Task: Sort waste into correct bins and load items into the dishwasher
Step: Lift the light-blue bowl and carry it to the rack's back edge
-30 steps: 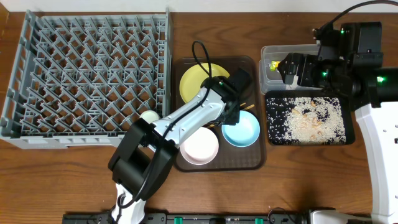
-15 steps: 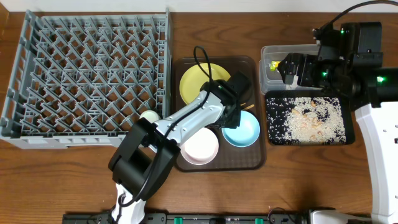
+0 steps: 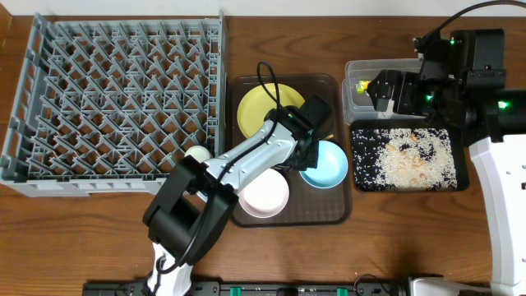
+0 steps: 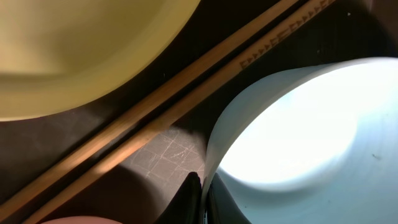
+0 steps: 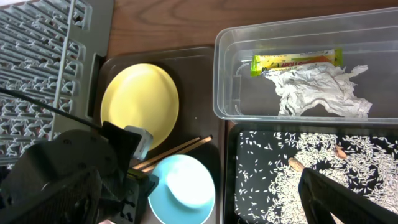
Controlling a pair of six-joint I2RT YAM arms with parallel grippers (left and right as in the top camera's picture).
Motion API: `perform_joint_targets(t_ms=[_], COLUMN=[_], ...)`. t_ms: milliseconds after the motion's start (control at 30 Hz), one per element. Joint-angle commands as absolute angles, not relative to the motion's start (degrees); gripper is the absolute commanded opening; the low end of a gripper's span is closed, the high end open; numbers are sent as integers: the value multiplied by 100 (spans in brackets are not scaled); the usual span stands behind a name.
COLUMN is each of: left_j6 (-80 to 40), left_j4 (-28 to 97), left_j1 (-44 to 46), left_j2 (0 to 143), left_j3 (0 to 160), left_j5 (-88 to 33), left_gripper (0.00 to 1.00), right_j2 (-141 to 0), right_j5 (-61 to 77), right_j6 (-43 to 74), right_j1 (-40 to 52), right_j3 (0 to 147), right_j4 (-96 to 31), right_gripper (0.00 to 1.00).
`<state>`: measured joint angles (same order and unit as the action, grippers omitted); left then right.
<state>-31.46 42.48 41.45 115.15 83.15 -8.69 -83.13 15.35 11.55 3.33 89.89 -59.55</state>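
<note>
**Left gripper [image 4: 202, 199] at the bowl rim.** The fingers are clamped on the rim of the blue bowl [image 4: 298, 130], one outside the wall and one inside. The bowl sits on the brown tray [image 4: 168, 146], spreading ahead of the fingertips.

- **Handling:** The bowl looks rigid, light and smooth. A thin rim pinch may slip or let it swing, and the rim is the only hold on offer.
- **Close by:** The chopsticks [image 4: 186, 99] lie slantwise just beyond the fingertips, close against the bowl. Whether they touch it cannot be told. They are thin and apt to roll.
- **On the tray:** The yellow plate [image 4: 81, 50] lies past the chopsticks, and the white bowl [image 3: 263, 196] crowds in behind the fingers.
- **Farther off:** The small cup [image 3: 196, 154] stands beside the grey rack [image 3: 123, 99].
- **Farthest:** The right gripper [image 3: 382, 89], fingers apart and empty, hovers over the clear tub [image 5: 230, 74], which holds the wrapper [image 5: 295, 61] and paper [image 5: 317, 90]. The black tray [image 3: 358, 181] of rice [image 3: 407, 160] lies beside the tub.
</note>
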Motion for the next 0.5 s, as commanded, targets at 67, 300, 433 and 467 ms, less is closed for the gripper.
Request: perform_joint_targets(t_ms=[67, 300, 433, 467], left_j6=[-2814, -2451, -2027, -1944], left_j4=[4381, 4410, 4381, 4353], left_j1=[4101, 3776, 3592, 3538], left_j2=[10648, 9249, 8862, 8851], left_j3=[8359, 8359, 8359, 8359], left_j5=[-832, 484, 2488, 2934], left_gripper=[8, 8, 8, 8], right_j2=[-8326, -8326, -8326, -8326], right_j5=[1481, 1481, 1481, 1481], right_j6=[1216, 1216, 1216, 1216], right_j1=[268, 268, 268, 268], right_j3=[8952, 8952, 8952, 8952], right_j4=[-5966, -5966, -5966, -5966], right_gripper=[99, 99, 99, 99])
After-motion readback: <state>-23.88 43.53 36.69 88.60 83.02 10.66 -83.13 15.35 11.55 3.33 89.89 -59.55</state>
